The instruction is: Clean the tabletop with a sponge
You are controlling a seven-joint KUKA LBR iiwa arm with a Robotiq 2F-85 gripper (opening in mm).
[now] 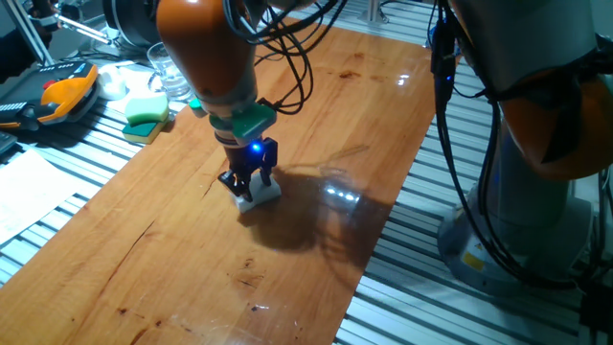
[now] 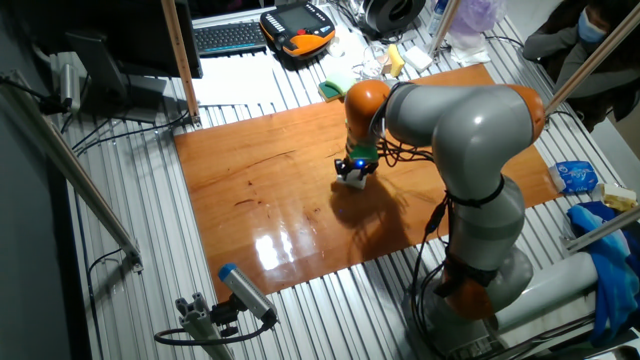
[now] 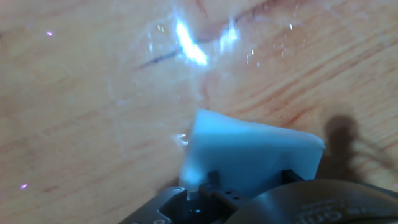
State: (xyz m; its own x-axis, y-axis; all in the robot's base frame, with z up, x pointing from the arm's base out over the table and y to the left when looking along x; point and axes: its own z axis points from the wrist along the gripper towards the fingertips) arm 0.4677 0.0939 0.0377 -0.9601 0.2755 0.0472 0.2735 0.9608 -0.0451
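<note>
The tabletop [image 1: 316,115] is a long glossy reddish-brown board, also seen in the other fixed view [image 2: 260,190] and filling the hand view [image 3: 93,93]. The white sponge [image 1: 259,195] rests on the board near its middle, also in the other fixed view [image 2: 353,181] and the hand view [image 3: 249,152]. My gripper [image 1: 251,182] points straight down and is part open around the sponge. A blue light glows on the hand. In the other fixed view the gripper [image 2: 355,172] sits under the orange wrist.
A green-topped yellow sponge [image 1: 147,112] and a glass [image 1: 170,72] lie off the board's left long edge, near its middle. An orange pendant [image 1: 59,93] sits on the ribbed metal [image 1: 450,307]. The robot base [image 1: 536,192] stands at the right.
</note>
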